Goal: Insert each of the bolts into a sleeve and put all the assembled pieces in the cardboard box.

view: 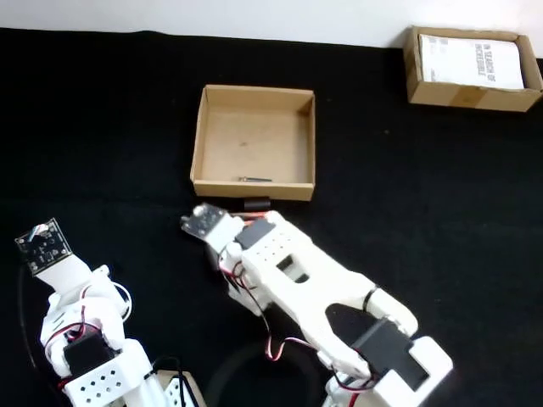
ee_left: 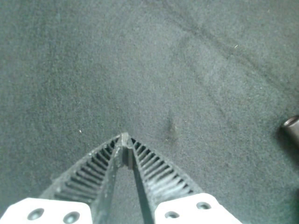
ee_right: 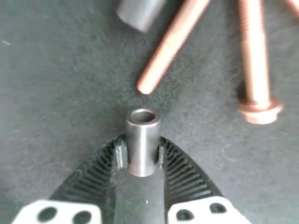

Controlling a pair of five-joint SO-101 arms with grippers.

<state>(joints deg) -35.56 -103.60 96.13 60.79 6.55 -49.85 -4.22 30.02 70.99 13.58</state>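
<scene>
So: sleeve (ee_right: 142, 135) is clamped between the right gripper (ee_right: 142, 150) tips, axis along the fingers, open bore facing away from the wrist. It's a short grey metal tube, smooth, thick-walled, bore empty.

Just ahead of the fingertips a copper bolt (ee_right: 170, 44) lies flat on the cloth (ee_right: 56, 84), threaded tip aimed roughly at the sleeve mouth, near but not touching. A second bolt (ee_right: 254, 60) lies beside it, flanged head toward the gripper. A spare sleeve (ee_right: 140, 11) lies farther out, next to the first bolt's shank.

My read: we're at the pick-up step and nothing is paired yet. Inserting will need the bore lined up with that bolt tip. The axes look a bit off, so the sleeve must be re-angled or the bolt lifted to it. Misalignment would likely just shove the bolt along the cloth.

Left gripper (ee_left: 124, 140) is closed on nothing, over bare cloth, well away from the parts.

Box (view: 253, 188) sits just beyond the right hand. There's a thin pin-like piece (view: 254, 179) inside by the near wall, can't tell what. No assembled piece that I can make out.
</scene>
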